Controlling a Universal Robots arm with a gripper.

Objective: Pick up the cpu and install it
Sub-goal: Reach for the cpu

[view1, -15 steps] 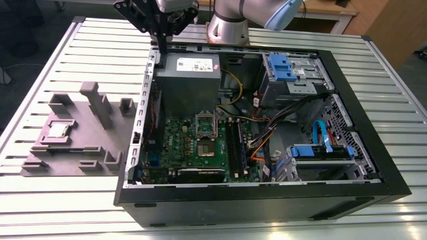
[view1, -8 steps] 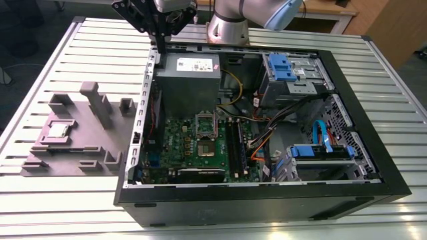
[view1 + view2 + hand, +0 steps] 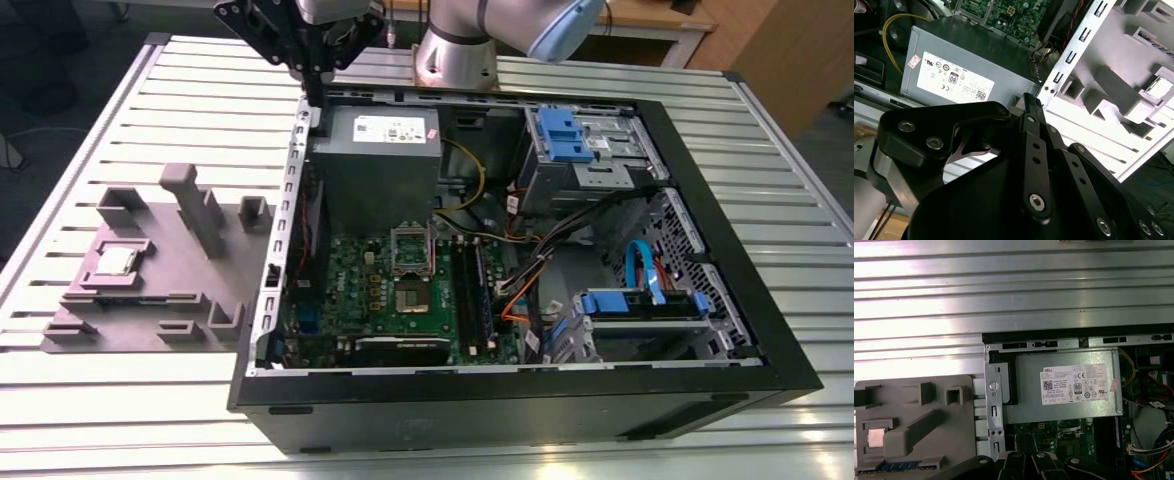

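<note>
gripper [image 3: 311, 88] hangs over the back corner of the open pc case [image 3: 534, 410], tips pointing down toward the case rim. fingers [image 3: 1030, 125] look drawn together with nothing between them. the second wrist view catches them nearly edge-on, so that reading is probable, not certain.

grey power supply [image 3: 378, 160] is the nearest thing to the fingertips, just beside and below them, inside the case against its back wall. its white label faces up.

cpu [image 3: 118, 260] lies well apart from the fingers, outside the case. it sits flat, silvery top up, in a square recess of the grey fixture tray [image 3: 160, 310]. in the first wrist view the same pale square sits in its recess, with a raised grey block just beside it. the gripper does not touch it.

the tray rests on the slatted metal table [image 3: 120, 110], just beside the case's side wall. tall grey posts on the tray stand between the cpu and the fingers.

green motherboard [image 3: 387, 300] lies beyond the power supply from the fingertips. its socket frame [image 3: 411, 268] shows a dark centre.
</note>
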